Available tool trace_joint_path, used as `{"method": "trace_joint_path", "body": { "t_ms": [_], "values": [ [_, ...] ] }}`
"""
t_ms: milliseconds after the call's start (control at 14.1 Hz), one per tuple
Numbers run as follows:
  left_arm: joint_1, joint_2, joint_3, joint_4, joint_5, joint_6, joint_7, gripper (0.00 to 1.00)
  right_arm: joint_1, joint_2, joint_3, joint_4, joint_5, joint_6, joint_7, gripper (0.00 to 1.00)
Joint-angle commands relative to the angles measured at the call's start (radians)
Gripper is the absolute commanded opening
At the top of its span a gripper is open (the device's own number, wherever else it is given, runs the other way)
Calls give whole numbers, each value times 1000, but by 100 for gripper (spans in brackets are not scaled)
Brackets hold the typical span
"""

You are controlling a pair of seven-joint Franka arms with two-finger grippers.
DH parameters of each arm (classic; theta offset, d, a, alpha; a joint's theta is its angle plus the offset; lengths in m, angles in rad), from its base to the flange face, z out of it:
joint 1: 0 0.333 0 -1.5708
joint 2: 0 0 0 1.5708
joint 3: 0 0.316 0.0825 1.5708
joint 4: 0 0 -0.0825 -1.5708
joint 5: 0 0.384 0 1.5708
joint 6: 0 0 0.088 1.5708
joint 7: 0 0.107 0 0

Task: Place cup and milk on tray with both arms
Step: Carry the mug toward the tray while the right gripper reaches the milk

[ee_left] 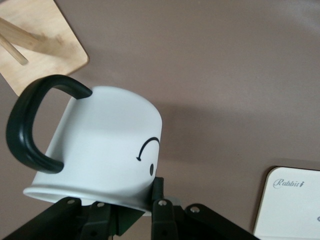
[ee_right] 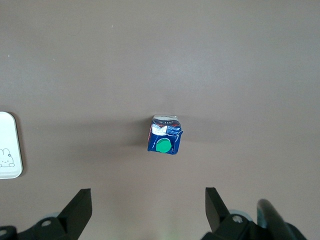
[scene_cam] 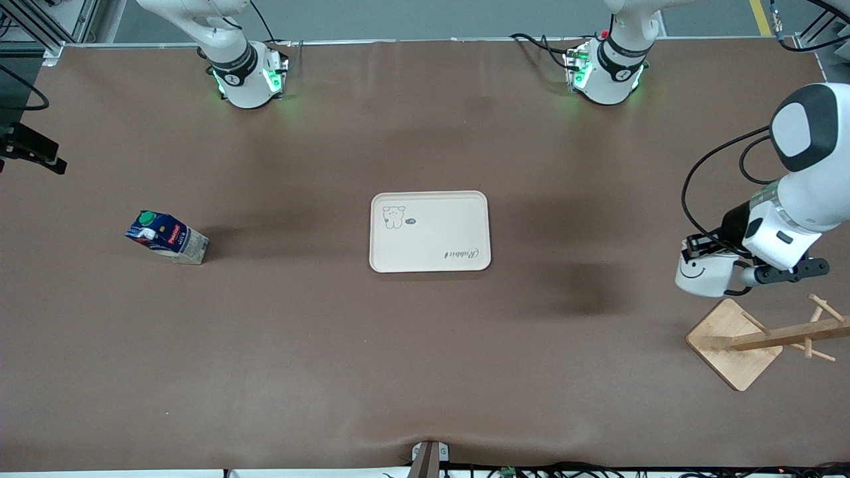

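Observation:
My left gripper [scene_cam: 696, 247] is shut on the rim of the white smiley cup [scene_cam: 705, 273] and holds it in the air over the table at the left arm's end, just above the wooden rack's base. In the left wrist view the cup [ee_left: 100, 145] fills the middle, black handle [ee_left: 30, 125] out to one side, gripper [ee_left: 150, 197] at its rim. The milk carton [scene_cam: 166, 237] stands on the table toward the right arm's end. My right gripper [ee_right: 147, 197] is open and empty, high over the milk [ee_right: 164, 136]; its fingers show at the very edge of the front view. The cream tray [scene_cam: 431, 222] lies mid-table, bare.
A wooden rack [scene_cam: 734, 342] with pegs stands near the front camera at the left arm's end; its base shows in the left wrist view [ee_left: 45, 47]. The tray's edge shows in both wrist views [ee_left: 290, 210] [ee_right: 7, 150].

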Motion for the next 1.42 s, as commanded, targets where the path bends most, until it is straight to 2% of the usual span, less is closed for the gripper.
{"method": "trace_joint_path", "body": {
  "t_ms": [0,213,568,709,851,993,1135,1348],
  "values": [
    [5,0,-45,0,-18,-16,-72,0,-15,9,12,1,-19,7,3,100],
    [1,23,-100,1,-18,-53,-165,0,-17,83,12,6,-19,39,-3,100],
    [-36,75,-171,4,-27,-58,-376,0,-9,135,15,23,-5,98,0,100],
    [-57,91,-176,1,-95,-59,-440,0,-17,161,15,15,35,112,9,100],
    [-82,118,-177,6,-151,-65,-500,0,-75,183,12,21,85,105,-6,100],
    [-113,151,-179,11,-202,-65,-554,0,-83,220,13,27,86,84,-82,100],
    [-125,183,-177,12,-269,-65,-584,0,-83,223,12,18,87,21,-80,100],
    [-157,232,-177,21,-387,-62,-650,0,-83,243,12,19,86,20,-80,100]
  ]
}}
